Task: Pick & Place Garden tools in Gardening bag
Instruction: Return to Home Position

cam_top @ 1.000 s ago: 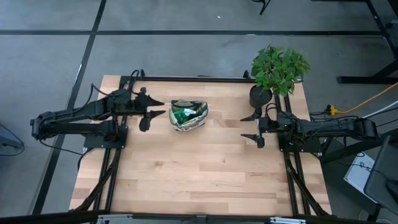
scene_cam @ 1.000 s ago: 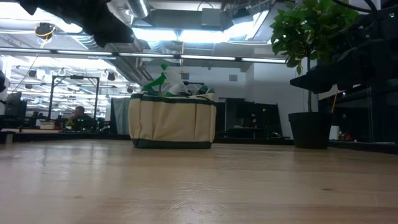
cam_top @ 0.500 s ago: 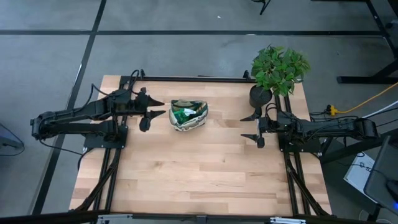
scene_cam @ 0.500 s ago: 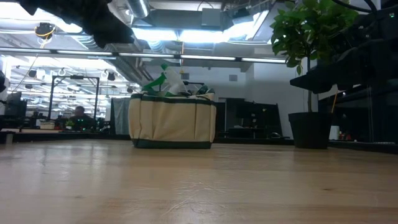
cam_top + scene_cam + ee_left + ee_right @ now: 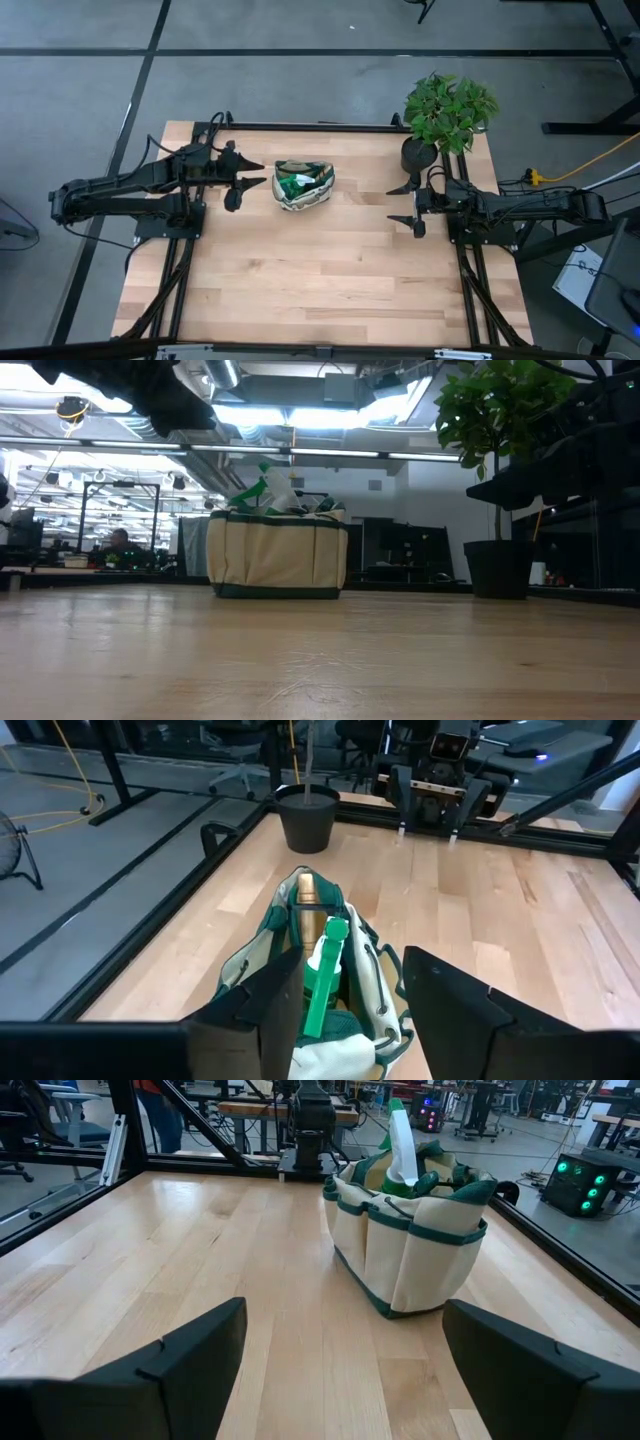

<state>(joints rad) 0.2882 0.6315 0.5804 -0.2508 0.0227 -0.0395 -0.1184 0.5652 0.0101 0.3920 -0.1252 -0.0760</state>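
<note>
The gardening bag [image 5: 303, 185] is set at the far middle of the surface [image 5: 320, 290], with a green-and-white item [image 5: 325, 975] sticking out. The left end effector [image 5: 256, 174] is held partly open and empty just left of it. The right end effector [image 5: 397, 204] is held wide, well to the right.

The only change shows in the low view, far back in the room beyond the counter [image 5: 320, 650]. The person [image 5: 118, 541] seated there, to the left of the gardening bag [image 5: 277, 555], now sits slightly further left than a second ago and half a second ago. The head has drawn a little away from the bag, toward the dark equipment at that edge of the room. Nothing else differs in the low view or the high view
</note>
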